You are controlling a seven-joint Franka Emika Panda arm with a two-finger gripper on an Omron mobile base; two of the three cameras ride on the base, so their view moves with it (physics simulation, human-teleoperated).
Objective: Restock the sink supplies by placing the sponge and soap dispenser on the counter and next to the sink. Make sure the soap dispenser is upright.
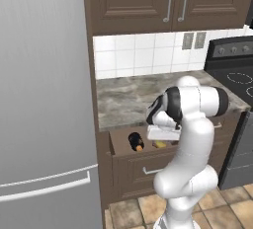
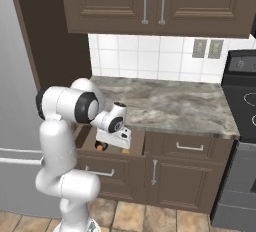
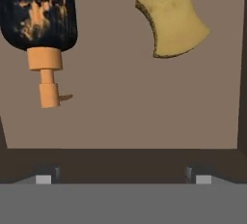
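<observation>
Drawer (image 3: 125, 117) stock: dispenser (image 3: 41, 20) lying flat, sponge (image 3: 171, 18) apart beside it. We are hovering gripper (image 3: 123, 179) fully open, empty; we are advising pulling the drawer further open.

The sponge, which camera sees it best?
The hand view: the sponge lies big and plain on the drawer floor, beside the soap bottle. The left base view gives a small yellow bit; the right base view just a sliver.
</observation>
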